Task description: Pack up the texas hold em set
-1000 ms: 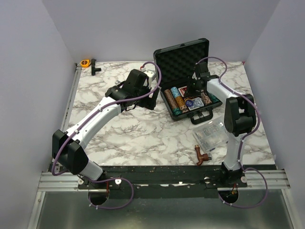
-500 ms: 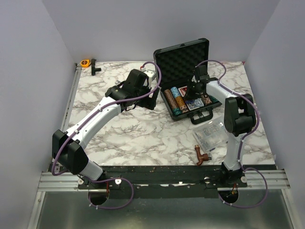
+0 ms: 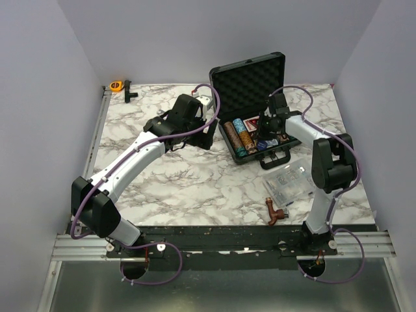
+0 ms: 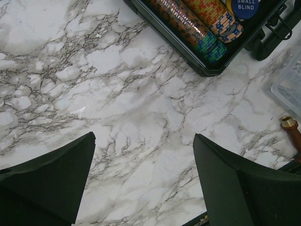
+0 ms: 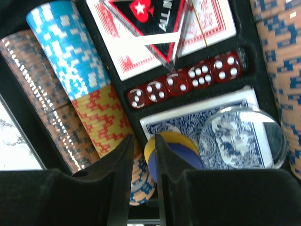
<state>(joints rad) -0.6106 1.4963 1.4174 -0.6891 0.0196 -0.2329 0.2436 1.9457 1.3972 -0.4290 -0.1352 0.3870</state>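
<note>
The black briefcase stands open at the back right, its foam-lined lid upright. Rows of striped chips fill its left side and also show in the left wrist view. My right gripper hangs low inside the case. In its wrist view my right gripper has its jaws a narrow gap apart with nothing between them. Past it lie a yellow disc and a blue disc on the blue deck, beside the red dice and the red deck. My left gripper is wide open over bare marble.
A clear plastic compartment box and a brown pipe fitting lie in front of the case. An orange tape measure sits at the far left corner. A clear triangular plaque lies on the red deck, and a clear round disc on the blue deck.
My right gripper has moved a little nearer and lower inside the case. The left arm has not moved.
</note>
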